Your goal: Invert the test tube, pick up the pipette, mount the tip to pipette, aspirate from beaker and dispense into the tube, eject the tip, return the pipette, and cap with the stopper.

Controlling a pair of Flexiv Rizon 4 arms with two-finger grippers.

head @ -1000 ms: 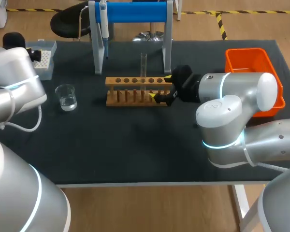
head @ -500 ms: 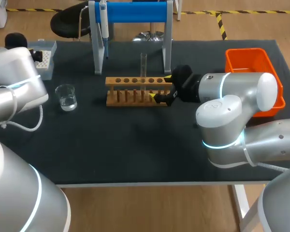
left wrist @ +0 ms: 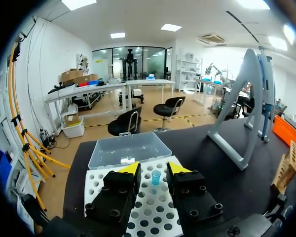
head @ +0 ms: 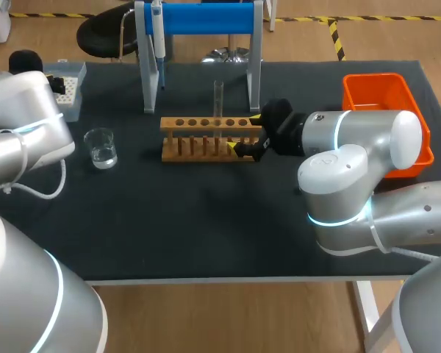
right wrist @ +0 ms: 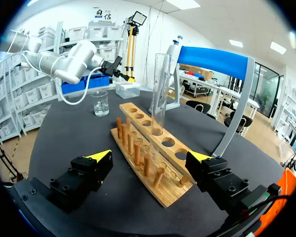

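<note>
Starting at the left, the tip box (head: 73,101) is partly covered by the left arm in the head view. The left wrist view shows the left gripper (left wrist: 153,169) over the box's perforated tray, its fingers parted. One blue tip (left wrist: 156,177) is seen standing in the tray between them, untouched. A little clear liquid is held in the beaker (head: 101,147), which stands near the box. The pipette (head: 156,33) is hung on the stand (head: 206,18) behind the rack (head: 209,138). The tube (head: 218,98) is set upright in one of the rack's middle holes. The right gripper (head: 248,132) is held wide open at the rack's right end, nothing grasped. A row of pegs along the rack's near side is made plain in the right wrist view. The bin (head: 404,92) sits at the far right, and its contents cannot be made out.
</note>
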